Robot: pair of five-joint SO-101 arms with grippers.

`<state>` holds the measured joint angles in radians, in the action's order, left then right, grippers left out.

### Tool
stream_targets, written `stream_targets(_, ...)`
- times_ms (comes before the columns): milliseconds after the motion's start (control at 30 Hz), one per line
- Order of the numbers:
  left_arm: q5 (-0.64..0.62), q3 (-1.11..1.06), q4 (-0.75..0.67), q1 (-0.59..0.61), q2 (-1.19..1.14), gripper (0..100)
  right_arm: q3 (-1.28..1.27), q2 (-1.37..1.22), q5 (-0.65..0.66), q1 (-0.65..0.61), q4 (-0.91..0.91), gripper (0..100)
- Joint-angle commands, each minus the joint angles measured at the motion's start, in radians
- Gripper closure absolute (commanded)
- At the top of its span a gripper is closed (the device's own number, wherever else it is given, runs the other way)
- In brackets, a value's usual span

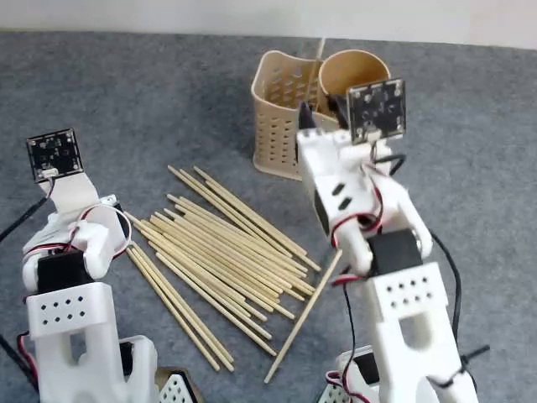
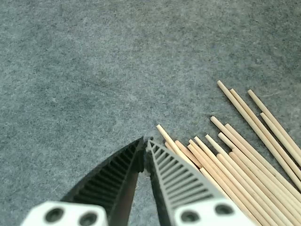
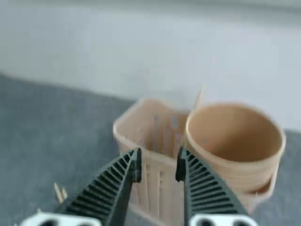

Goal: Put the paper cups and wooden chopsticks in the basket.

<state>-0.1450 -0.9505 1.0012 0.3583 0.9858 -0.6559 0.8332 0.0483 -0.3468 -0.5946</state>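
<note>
A beige slotted basket (image 1: 281, 117) stands at the back of the grey carpet, with tan paper cups (image 1: 352, 74) nested in its right part and one chopstick (image 1: 319, 52) upright inside. Many wooden chopsticks (image 1: 226, 252) lie fanned out on the carpet in the middle. My right gripper (image 3: 158, 165) hovers open in front of the basket (image 3: 150, 136) and the cups (image 3: 235, 136), holding nothing. My left gripper (image 2: 145, 141) is shut and empty above the carpet, beside the left ends of the chopsticks (image 2: 235, 150).
One chopstick (image 1: 304, 317) lies apart, slanted by the right arm's base. Both arm bases (image 1: 75, 336) stand at the front edge. A pale wall (image 3: 141, 47) rises behind the basket. Bare carpet (image 1: 126, 92) lies at the back left.
</note>
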Motion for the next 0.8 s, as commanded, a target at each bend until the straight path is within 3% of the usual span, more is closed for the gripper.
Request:
stream_targets(0, -0.005, 0.004, -0.018, 0.007, 0.021, 97, -0.056, 0.099, -0.008, 0.005, -0.104, 86.8)
stream_targets(267, -0.005, -0.001, -0.018, 0.007, 0.021, 97, -0.329, 0.323, -0.008, 0.008, -0.140, 86.8)
stream_targets(467, -0.005, -0.051, -0.107, 0.007, 0.021, 97, -0.545, 0.490, -0.009, 0.008, -0.140, 86.8)
stream_targets(567, -0.005, -0.053, -0.114, 0.007, 0.021, 97, -0.647, 0.533, -0.097, 0.007, -0.142, 86.8)
stream_targets(767, -0.005, -0.054, -0.114, 0.007, 0.021, 97, -0.647, 0.532, -0.118, 0.005, -0.220, 86.8)
